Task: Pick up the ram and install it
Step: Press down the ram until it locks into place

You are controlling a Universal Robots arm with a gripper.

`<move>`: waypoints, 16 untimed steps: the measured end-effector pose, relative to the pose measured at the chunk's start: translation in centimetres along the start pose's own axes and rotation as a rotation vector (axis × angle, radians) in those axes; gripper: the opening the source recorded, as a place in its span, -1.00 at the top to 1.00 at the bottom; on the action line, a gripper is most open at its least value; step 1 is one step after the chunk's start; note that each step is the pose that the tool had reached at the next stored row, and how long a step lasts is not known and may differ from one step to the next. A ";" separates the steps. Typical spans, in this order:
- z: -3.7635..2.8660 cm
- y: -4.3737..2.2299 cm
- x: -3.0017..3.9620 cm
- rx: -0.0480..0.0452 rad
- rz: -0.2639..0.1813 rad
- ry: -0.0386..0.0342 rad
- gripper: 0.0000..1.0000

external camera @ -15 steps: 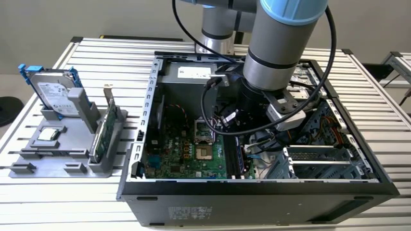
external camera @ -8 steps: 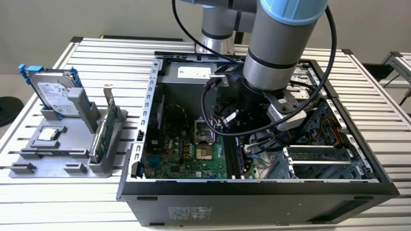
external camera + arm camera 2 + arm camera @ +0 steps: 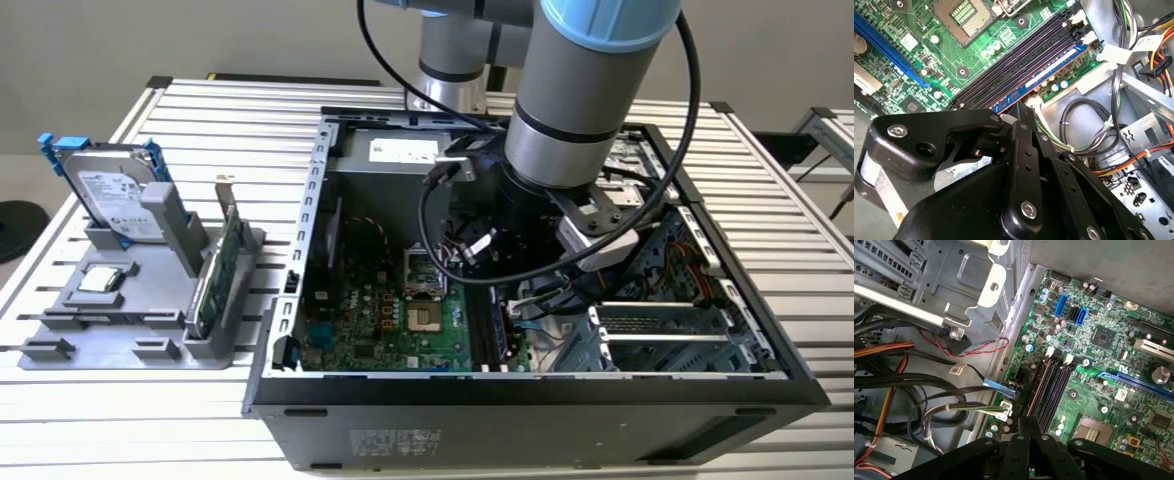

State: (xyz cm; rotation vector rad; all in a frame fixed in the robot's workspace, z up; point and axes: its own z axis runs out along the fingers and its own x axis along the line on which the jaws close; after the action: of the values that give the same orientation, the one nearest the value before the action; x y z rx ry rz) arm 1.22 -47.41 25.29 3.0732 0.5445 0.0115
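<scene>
One claw (image 3: 501, 262) inside the open computer case (image 3: 534, 385) on slatted table (image 3: 801, 250); grip state unclear.

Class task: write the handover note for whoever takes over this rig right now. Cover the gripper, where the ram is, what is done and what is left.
Gripper: down inside the open computer case, right over the memory slots. Its grip state cannot be told.
Ram: stands on edge along the outermost slot of the motherboard, directly below the gripper.
Done: the ram has been picked up and brought to its slot.
Left: full seating and latching do not show, so the install is unconfirmed.
</scene>
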 end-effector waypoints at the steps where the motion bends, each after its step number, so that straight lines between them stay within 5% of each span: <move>1: 0.00 0.00 0.00 0.0001 -0.003 0.0002 1.00; 16: 0.00 0.00 0.00 0.0002 -0.044 0.0010 1.00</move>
State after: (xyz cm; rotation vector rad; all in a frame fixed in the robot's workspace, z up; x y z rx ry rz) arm 1.22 -47.41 25.29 3.0605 0.6124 0.0122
